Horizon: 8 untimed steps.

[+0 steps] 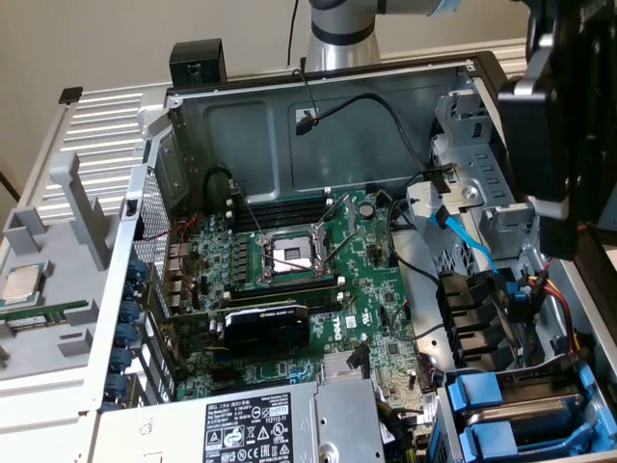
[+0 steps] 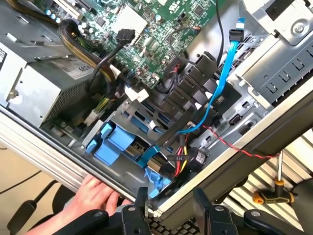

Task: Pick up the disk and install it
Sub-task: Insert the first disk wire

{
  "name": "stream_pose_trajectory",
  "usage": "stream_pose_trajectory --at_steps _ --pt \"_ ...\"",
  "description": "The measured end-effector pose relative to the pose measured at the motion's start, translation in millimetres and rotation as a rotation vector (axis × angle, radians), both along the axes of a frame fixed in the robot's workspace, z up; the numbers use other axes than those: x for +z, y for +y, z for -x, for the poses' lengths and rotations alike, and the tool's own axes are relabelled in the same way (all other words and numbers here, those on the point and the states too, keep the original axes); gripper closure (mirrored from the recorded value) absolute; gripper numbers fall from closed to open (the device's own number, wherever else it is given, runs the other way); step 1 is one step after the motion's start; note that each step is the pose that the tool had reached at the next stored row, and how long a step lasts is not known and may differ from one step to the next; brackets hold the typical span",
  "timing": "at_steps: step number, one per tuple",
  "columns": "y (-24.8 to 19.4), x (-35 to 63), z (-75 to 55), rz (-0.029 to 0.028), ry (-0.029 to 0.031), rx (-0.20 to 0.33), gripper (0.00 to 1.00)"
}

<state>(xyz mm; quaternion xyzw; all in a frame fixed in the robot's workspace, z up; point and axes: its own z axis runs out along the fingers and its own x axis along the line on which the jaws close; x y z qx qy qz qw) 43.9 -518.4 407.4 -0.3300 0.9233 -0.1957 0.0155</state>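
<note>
Your gripper (image 2: 170, 196) hangs with jaws apart and empty above the drive bay (image 2: 139, 115) at the exterior view's near right, where the disk (image 2: 115, 144) seems seated in its blue carrier. The install looks nearly done. Your next move calls for clearing the person's hand (image 2: 95, 196) on the case edge (image 2: 49, 156).

You have a green motherboard (image 1: 289, 289) speckled with small black chips, and a black graphics card (image 1: 265, 323) on it. The power supply (image 1: 328, 424) is plain grey with a black-and-white label. The carrier frames (image 1: 501, 424) are bright blue, and so is the flat data cable (image 1: 463, 236). The wire bundle (image 2: 181, 155) runs red, yellow and black. A thin red wire (image 2: 230, 144) crosses the grey metal case (image 1: 386, 116). Your tool (image 2: 170, 193) is black. The screwdriver (image 2: 274, 196) has a yellow and black handle. The chip (image 1: 24, 283) is silver, on a green board.
</note>
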Motion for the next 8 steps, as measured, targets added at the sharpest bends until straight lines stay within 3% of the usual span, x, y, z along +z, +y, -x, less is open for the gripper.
stream_pose_trajectory --at_steps 2,5,7,8 --pt "-4.6 3.8 0.0 -0.0039 0.0000 0.000 0.51" --pt "-10.7 7.5 0.0 -0.0196 0.0000 0.000 0.51" --pt "-14.2 9.0 0.0 -0.0371 0.0000 0.000 0.51" --pt "-16.0 9.4 0.0 -0.0494 0.0000 0.000 0.51"
